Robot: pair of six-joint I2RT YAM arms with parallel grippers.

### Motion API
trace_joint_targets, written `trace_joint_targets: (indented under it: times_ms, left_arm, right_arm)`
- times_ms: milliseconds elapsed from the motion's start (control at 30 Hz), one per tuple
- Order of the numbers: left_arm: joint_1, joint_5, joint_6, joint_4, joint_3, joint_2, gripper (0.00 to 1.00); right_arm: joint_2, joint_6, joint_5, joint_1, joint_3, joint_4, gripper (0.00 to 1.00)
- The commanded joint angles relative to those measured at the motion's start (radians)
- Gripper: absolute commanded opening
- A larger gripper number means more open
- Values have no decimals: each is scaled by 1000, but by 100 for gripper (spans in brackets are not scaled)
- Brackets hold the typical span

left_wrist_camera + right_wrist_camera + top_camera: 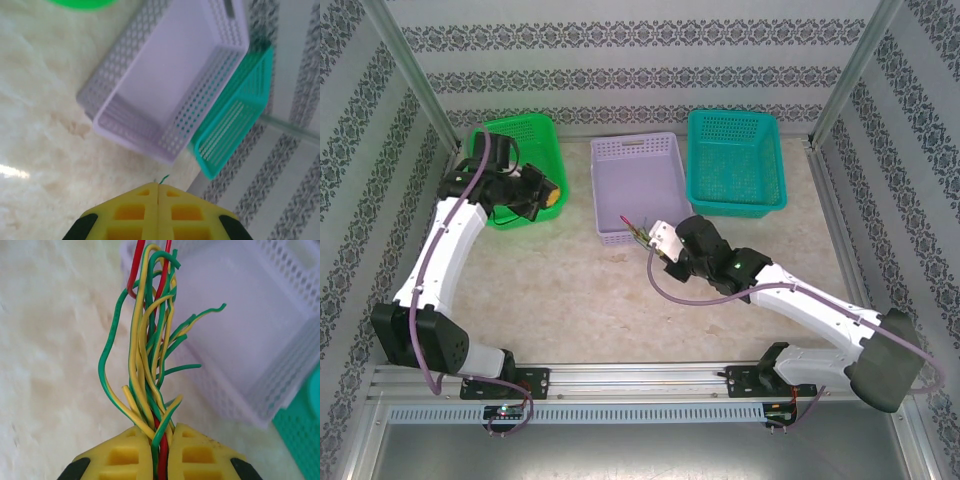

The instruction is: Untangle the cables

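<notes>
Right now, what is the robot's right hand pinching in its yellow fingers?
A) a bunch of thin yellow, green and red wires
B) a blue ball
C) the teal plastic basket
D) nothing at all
A: the right gripper has its yellow fingers shut on a bunch of thin yellow, green and red wires, which stick out toward the pale lilac plastic basket.

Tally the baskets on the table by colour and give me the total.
Green basket: 1
Lilac basket: 1
Teal basket: 1
Total: 3
</notes>
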Motion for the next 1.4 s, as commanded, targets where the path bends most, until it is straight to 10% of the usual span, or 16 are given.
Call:
trace_joint_targets:
  times_ms: [0, 233, 367, 600, 867, 1100, 1367]
  left_arm:
    - [-10, -15, 18, -16, 18, -41, 0]
    - [-22, 23, 11, -24, -31, -49, 3]
    - [-205, 43, -44, -33, -78, -6, 49]
    - [-395, -12, -201, 150, -171, 54, 60]
    - [-414, -10, -190, 205, -150, 153, 54]
    - [-417, -14, -195, 229, -151, 163, 2]
    - [-305, -112, -91, 93, -124, 50, 0]
  right_arm:
    - [18, -61, 79, 56, 8, -107, 0]
    - [12, -52, 83, 46, 8, -84, 0]
    - [28, -93, 130, 70, 23, -64, 0]
    - [45, -123, 167, 96, 36, -28, 0]
    - [40, -117, 171, 116, 39, -18, 0]
    - [32, -107, 171, 121, 30, -18, 0]
    - [27, -97, 159, 109, 0, -27, 0]
